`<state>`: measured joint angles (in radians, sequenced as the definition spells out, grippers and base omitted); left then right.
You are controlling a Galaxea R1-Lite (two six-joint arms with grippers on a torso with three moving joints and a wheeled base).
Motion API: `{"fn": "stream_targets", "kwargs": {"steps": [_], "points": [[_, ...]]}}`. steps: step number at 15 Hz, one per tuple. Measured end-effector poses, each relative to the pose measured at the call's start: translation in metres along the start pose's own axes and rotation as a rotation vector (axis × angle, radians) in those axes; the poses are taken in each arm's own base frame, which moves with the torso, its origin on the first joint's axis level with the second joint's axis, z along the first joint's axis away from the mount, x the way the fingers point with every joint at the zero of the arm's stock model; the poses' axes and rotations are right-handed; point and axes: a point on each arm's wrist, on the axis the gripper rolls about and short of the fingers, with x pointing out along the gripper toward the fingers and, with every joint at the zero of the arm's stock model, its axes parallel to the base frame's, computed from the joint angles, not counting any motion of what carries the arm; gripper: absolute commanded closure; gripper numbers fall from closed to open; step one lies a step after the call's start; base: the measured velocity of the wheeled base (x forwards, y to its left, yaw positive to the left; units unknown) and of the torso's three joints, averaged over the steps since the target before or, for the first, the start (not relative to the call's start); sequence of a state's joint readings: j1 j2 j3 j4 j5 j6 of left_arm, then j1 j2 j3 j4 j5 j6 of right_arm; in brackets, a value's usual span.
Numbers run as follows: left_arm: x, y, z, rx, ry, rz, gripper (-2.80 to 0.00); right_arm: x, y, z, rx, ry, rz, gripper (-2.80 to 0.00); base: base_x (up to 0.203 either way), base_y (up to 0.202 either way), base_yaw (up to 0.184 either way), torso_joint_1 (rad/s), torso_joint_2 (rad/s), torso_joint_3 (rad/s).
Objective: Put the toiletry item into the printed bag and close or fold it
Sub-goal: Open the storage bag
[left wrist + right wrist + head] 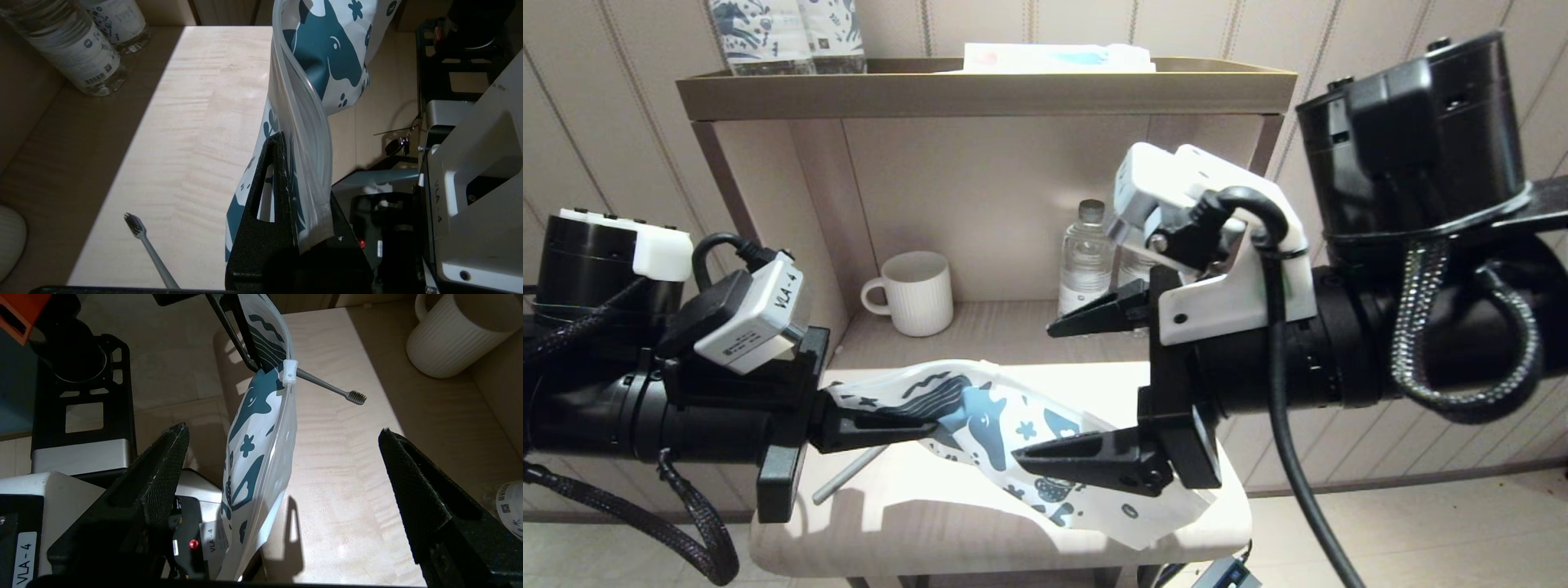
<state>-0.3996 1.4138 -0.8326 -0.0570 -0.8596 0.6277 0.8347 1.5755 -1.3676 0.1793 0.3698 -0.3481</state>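
The left pincer (882,426) is clenched on one end of the printed bag (1005,425), holding it off the tabletop (915,506) so that it hangs on edge between the 2 arms; the left wrist view shows its black fingers (265,212) pinching the translucent rim close to the zip strip. The right pincer (1086,388) is released, its 2 jaws spread wide on either side of the bag's free end without touching it. The toothbrush (331,386) is not in the bag: it lies flat on the tabletop beside and partly under the raised bag, bristle head pointing past the white mug (915,292) in the alcove, toward the water bottles (1086,257) standing further along. The white slider clip (289,371) sits on the zip strip near the held end, and I cannot tell whether the mouth is open. The step in hand looks like securing the bag with both arms. To do it well, the right pincer should close on only 1 wall of the rim, well apart from the left grip, so the mouth can be spread rather than pinched flat. The film looks thin and slippery, so a shallow bite may slide off, and any pull should stay gentle to avoid dragging the bag out of the left hold.
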Motion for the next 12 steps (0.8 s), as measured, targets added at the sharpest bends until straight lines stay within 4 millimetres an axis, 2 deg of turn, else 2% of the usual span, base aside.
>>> {"fn": "stream_targets", "kwargs": {"steps": [5,12], "points": [[-0.003,-0.003,0.003,0.013,-0.007,0.008,0.0,0.021,0.006,0.013,-0.02,0.026,-0.008,-2.8,0.0,0.0,0.0,0.0,0.0,0.0],[-0.001,-0.002,-0.001,0.001,0.011,0.016,0.0,0.03,-0.001,0.021,-0.027,0.008,-0.028,-2.8,0.0,0.0,0.0,0.0,0.0,0.0]]}}
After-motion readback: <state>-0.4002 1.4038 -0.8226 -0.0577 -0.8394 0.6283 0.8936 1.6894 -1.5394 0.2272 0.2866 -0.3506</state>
